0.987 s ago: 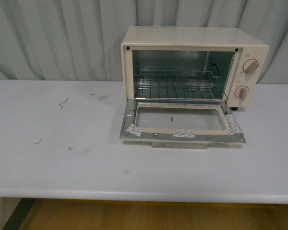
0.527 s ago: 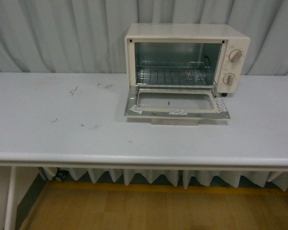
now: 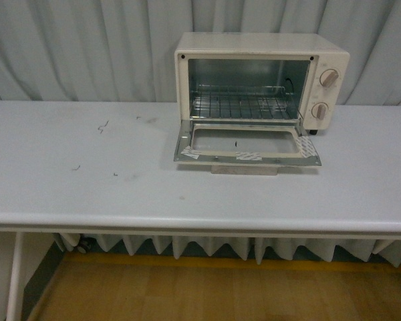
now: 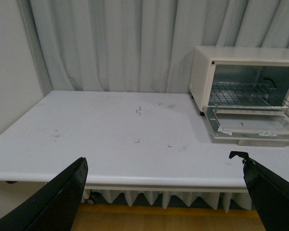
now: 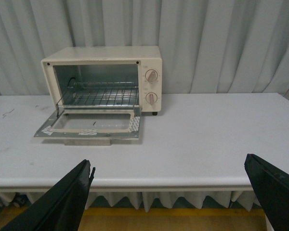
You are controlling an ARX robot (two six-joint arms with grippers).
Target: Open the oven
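- The oven stands at the back of the white table, right of middle, against the grey curtain.
- Its door lies fully dropped, flat over the table, with the wire rack showing inside.
- My left gripper is spread wide, holding nothing, well short of the oven.
- My right gripper is likewise wide and empty.

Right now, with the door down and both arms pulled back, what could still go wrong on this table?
The oven door lies fully open and juts toward the table's front edge, so an arm coming back in could hit it or press down on it. The wire rack inside is exposed and could catch a finger. Both the left gripper and the right gripper are open and away from the oven, so nothing steadies it.
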